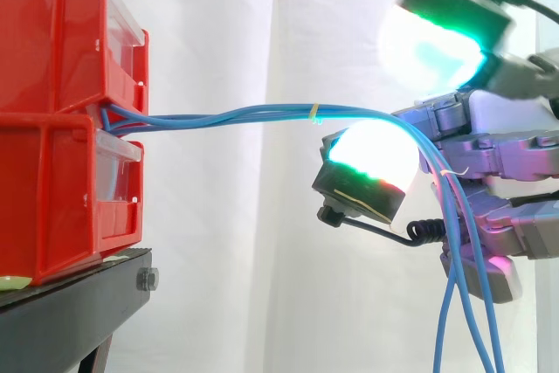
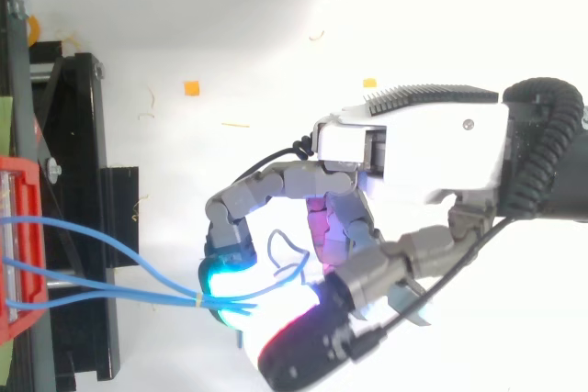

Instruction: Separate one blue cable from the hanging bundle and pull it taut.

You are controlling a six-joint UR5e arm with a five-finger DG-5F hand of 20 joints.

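The stacked red bins [image 1: 61,128] on their black stand [image 1: 70,312] fill the left of the side view, and the hand [image 2: 413,153] comes in opposite them from the right. Its fingers are curled in, and the glowing pads [image 1: 376,159] stand apart above and below the blue cables [image 1: 227,116] where the run meets it.

Those cables leave the gap between the two bins and run nearly level towards the hand, so their long axis points straight from bins to hand. To my eye any tightening pull would have to go away from the bins, along that same line. Past the hand they bend sharply and hang down, cut off by the lower edge of the side view.

A small yellow tie [image 1: 314,111] binds the strands just short of the hand. From above they spread apart towards the bins and meet at it.

The glow washes out the space between the pads, but with them apart neither one strand nor the whole bundle is held. How the cables are fixed inside the bins is hidden.
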